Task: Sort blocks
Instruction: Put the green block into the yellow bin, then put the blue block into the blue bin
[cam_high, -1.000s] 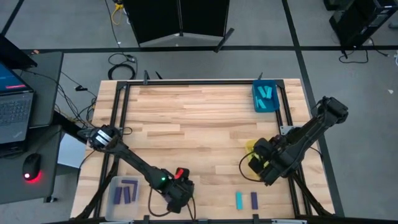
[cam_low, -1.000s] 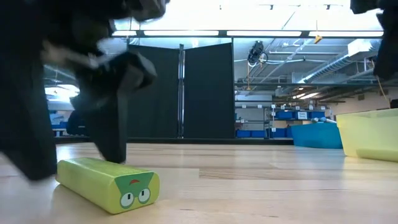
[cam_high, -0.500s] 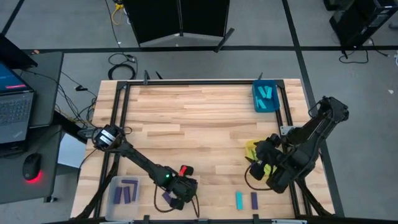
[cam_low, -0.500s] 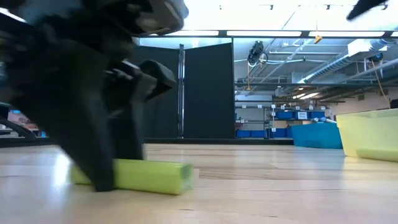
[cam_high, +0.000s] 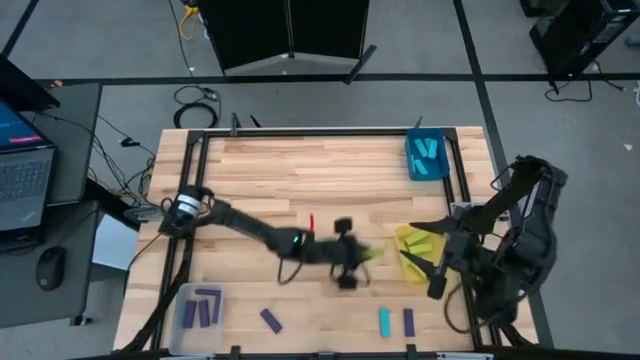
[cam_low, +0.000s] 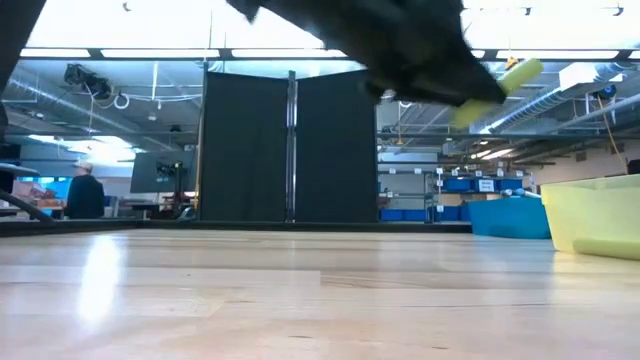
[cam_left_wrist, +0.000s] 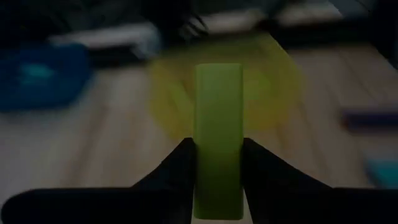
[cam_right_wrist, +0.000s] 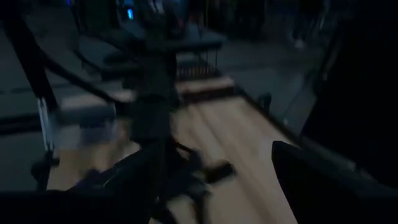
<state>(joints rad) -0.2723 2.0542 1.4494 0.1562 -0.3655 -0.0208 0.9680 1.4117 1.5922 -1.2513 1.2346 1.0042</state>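
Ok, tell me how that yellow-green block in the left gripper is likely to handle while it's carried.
The yellow-green block probably stays stiff: it shows straight edges and no sag between the left gripper fingers. It looks light, held up by a narrow pinch alone. Its flat faces suggest it won't roll once set down, though gripped near one end it might pivot.

Pale planked wood table (cam_high: 300, 185) (satin sheen)

You have open bare table (cam_high: 300, 180) across the far half. Nearer you, the left arm (cam_high: 250, 228) stretches across the middle, and the right gripper (cam_high: 432, 255) crowds the yellow tray (cam_high: 412, 238) at the right edge.
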